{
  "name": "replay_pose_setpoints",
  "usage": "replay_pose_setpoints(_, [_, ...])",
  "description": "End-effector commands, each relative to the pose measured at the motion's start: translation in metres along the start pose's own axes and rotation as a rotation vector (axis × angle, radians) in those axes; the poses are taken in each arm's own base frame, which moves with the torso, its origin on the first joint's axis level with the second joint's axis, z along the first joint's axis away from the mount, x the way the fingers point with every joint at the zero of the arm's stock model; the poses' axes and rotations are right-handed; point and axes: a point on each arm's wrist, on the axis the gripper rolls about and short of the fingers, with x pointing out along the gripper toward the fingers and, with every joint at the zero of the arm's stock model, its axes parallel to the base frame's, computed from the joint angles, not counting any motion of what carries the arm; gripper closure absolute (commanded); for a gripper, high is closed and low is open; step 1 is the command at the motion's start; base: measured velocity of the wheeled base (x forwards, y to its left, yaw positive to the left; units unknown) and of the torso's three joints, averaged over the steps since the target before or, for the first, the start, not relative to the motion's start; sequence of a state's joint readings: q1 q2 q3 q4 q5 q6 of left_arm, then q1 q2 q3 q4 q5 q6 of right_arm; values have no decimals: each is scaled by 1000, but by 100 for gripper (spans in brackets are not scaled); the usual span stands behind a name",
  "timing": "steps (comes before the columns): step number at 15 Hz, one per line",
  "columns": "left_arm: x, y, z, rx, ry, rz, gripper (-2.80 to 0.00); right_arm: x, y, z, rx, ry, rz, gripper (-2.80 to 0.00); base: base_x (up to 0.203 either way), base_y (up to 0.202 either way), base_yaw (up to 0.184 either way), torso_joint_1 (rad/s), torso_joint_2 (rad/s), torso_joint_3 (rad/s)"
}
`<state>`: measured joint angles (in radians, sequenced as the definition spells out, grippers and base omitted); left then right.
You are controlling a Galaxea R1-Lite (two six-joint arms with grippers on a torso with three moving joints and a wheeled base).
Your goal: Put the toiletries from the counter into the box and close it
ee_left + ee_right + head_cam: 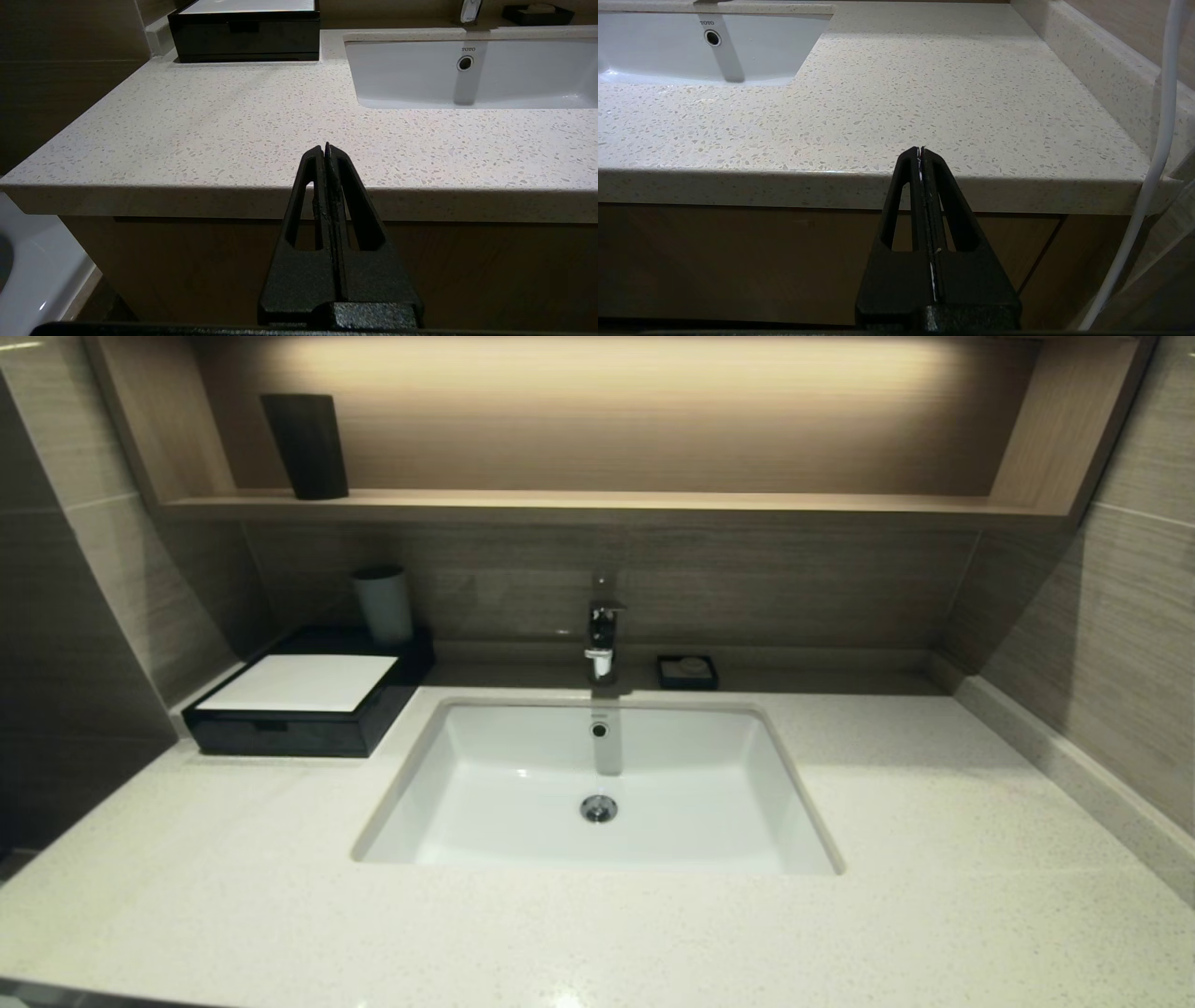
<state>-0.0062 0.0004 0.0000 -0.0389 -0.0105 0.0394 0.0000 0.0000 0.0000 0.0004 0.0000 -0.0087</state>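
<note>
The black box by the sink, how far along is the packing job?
It looks finished: the glossy black box with the white top sits closed, and no packets show on the speckled cream stone counter. Nothing is in hand; the left gripper and right gripper are shut and empty, off the counter's front edge. Nothing visible is left.

My left claw [325, 150] is black all over and a bit rough and bumpy, like sandpaper. It has two long thin fingers [312, 186], and each one has a long hole cut through it. They widen into a thick black block. My right claw [920, 151] looks just the same, with tiny white specks along its middle line. A thin white cable [1155, 154] hangs beside that claw.
</note>
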Motion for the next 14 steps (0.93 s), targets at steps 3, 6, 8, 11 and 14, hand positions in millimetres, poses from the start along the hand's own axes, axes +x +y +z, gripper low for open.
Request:
replay_pose_setpoints(3, [1,0,-5,0,17,-1,0,0,0,0,-2,0,0,0,0,0,0,0,0,0])
replay_pose_setpoints(6, [1,0,-5,0,17,-1,0,0,0,0,1,0,2,0,0,0,0,0,0,0])
replay_pose_setpoints(8, [1,0,-5,0,17,-1,0,0,0,0,1,0,1,0,0,0,0,0,0,0])
replay_pose_setpoints(11, [1,0,-5,0,17,-1,0,0,0,0,1,0,0,0,0,0,0,0,0,0])
replay_pose_setpoints(14, [1,0,-5,0,19,1,0,0,0,0,1,0,0,0,0,0,0,0,0,0])
